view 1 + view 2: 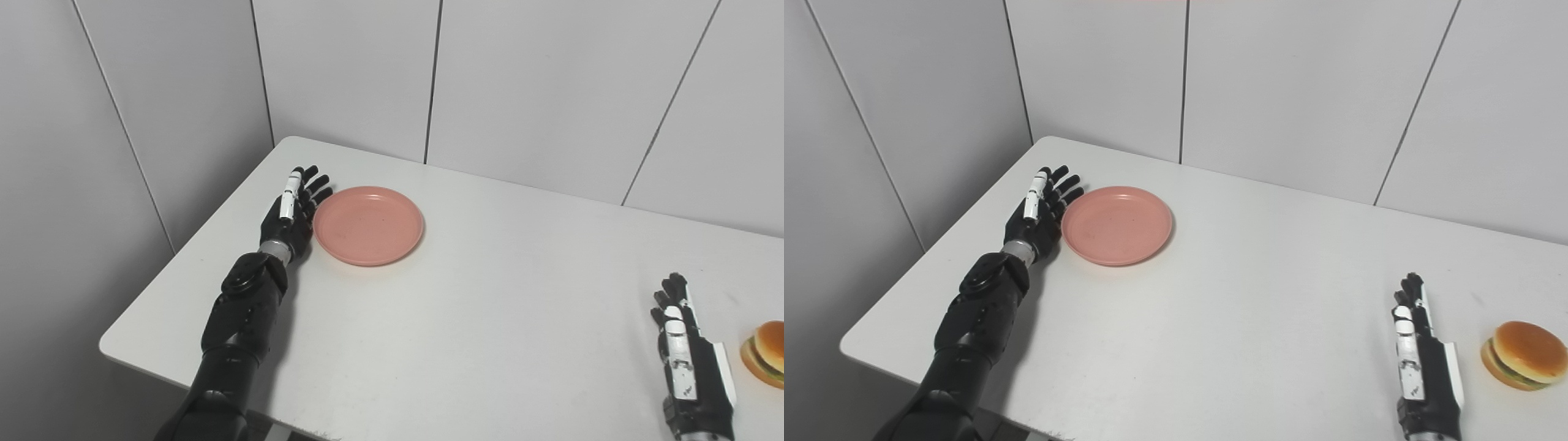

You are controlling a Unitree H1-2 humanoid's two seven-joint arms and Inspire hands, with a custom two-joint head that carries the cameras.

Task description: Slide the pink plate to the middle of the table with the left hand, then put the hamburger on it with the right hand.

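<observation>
Step in hand: I judge I am at the very start of the slide, with my left hand set edge-on against the left rim of the pink plate.
Left hand: fingers straight and a little spread, holding nothing; the palm side faces the plate and looks to touch its rim, though I cannot be sure of contact.
Right hand: my right hand waits flat and extended near the front right, fingers apart, nothing in it.
Plate position: it sits flat on the table toward the far left corner, well left of the middle.
Plate heading: it is round, so I see no long axis and no facing; upright, hollow side up.
Hamburger: the hamburger lies at the right edge, just beside my right hand, bun up, not touching it.
How I would push: keep the hand low and upright, press on the rim, and sweep right and toward me.
Risk: I expect the smooth plate may swing around my fingertips if I push off-centre.
</observation>
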